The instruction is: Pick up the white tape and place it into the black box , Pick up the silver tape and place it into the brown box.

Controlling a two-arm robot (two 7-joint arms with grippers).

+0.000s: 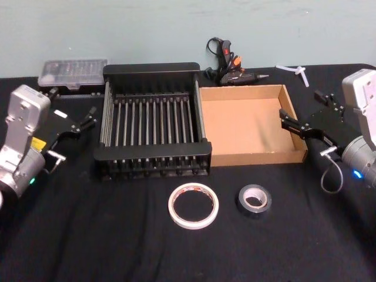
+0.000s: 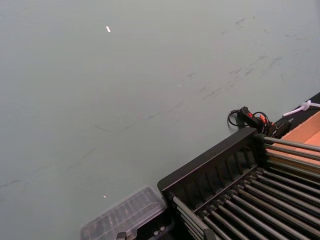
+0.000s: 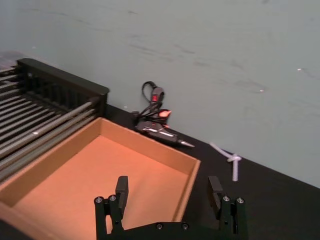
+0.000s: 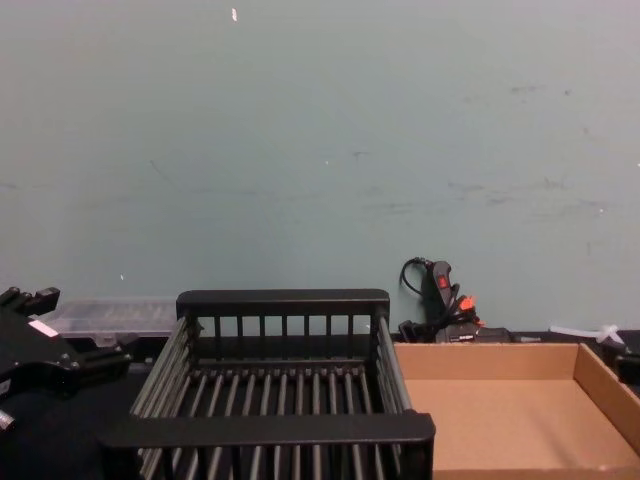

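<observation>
Black cloth table (image 1: 88, 235), teal wall behind. White tape (image 1: 193, 205) lying at 6 o'clock of black box (image 1: 154, 111); silver tape (image 1: 254, 200) at 6 o'clock of brown box (image 1: 252, 124). Left gripper (image 1: 82, 126) and right gripper (image 1: 299, 120) hovering apart-fingered, empty. First pick pending; left arm likely needing descent over white tape.

A black glue gun (image 1: 226, 64) with orange trim and a coiled cord lies at the back of the black-draped counter (image 1: 106, 235), at about 12 o'clock, against a pale green wall (image 4: 320, 150). A clear plastic case (image 1: 73, 73) of small parts rests at 10 o'clock. Toward 2 o'clock, crossed white glue sticks (image 1: 296, 72) lie near the counter's far edge.
</observation>
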